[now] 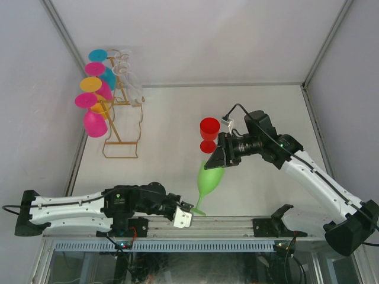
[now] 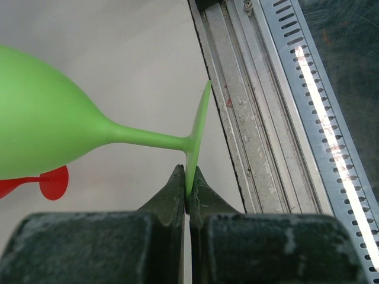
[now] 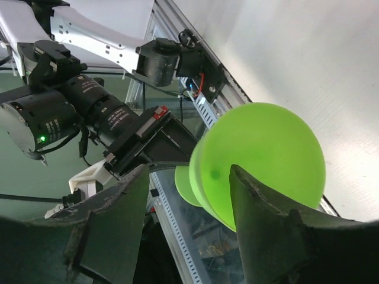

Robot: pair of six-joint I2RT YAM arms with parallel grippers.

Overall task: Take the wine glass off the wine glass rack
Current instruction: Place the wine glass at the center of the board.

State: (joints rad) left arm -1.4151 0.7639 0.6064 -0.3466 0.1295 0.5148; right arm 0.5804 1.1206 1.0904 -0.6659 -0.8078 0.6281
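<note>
Wine glass, green, already off the wine glass rack.
Hung well apart from the rack, near a red glass; was pinched at the foot's rim by the tightly closed left gripper; sat between the half-spread jaws of the right gripper, bowl not clearly clamped. Called for a gentle, centred grip on the bowl before freeing the foot.

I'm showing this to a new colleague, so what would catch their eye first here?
The green glass stands out, tilted between the arms near the table's near edge. Its foot is pinched in the left tool and its bowl sits between the open fingers of the right tool. Next comes the rack at the far left, hung with bright glasses, then a red glass mid-table.
</note>
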